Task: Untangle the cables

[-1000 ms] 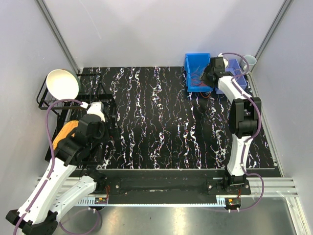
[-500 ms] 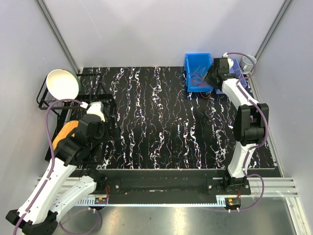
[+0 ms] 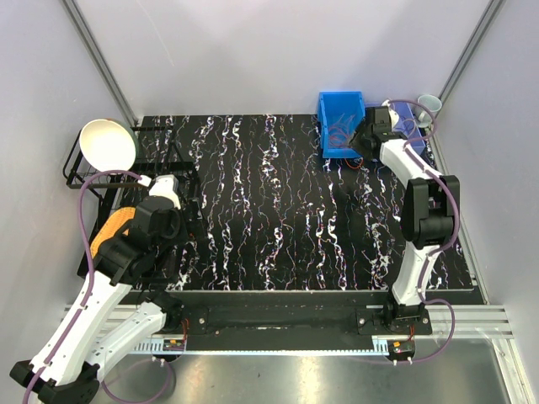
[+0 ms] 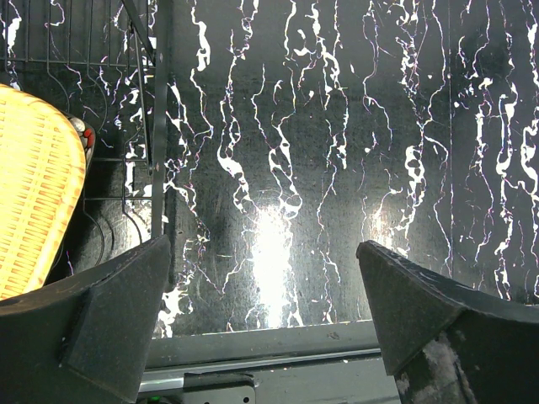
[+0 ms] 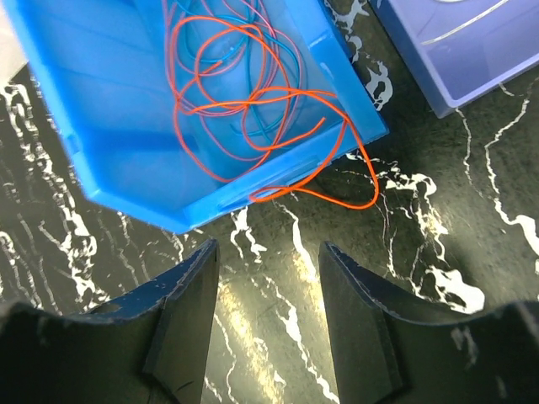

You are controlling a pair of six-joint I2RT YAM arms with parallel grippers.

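The nearer right gripper (image 5: 268, 250) hung half-open and empty, the cables (image 5: 246, 99) just ahead, one loop seemingly spilling over the blue bin (image 5: 109, 135).

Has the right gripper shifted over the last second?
Yes. In the top view, the right gripper has edged slightly down the frame and still sits at the blue bin's right edge.
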